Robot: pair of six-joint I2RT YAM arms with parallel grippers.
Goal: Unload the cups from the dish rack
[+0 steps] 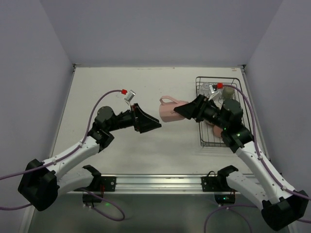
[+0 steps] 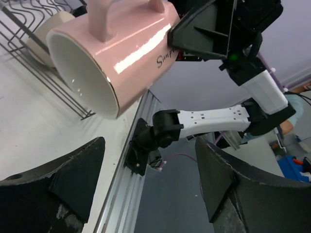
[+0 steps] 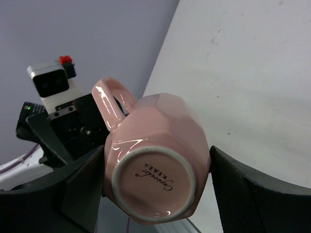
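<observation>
From the right side, the right hand (image 1: 181, 112) pinches the pale pink mug (image 1: 169, 108) by its base end, on its side over the tabletop (image 1: 121, 80). The mug is just left of the dish rack (image 1: 214, 141), its mouth towards the spread, empty left hand (image 1: 151, 124). Only the right wrist view shows the mug's stamped base. Only the left wrist view shows its pale inside and a beige cup (image 2: 46, 41) in the rack. The tabletop is off-white and faintly marked, and the walls (image 1: 155, 29) are pale lilac.

On the pale table (image 1: 121, 87), at its far-right corner, sits the dish rack (image 1: 210, 140).
</observation>
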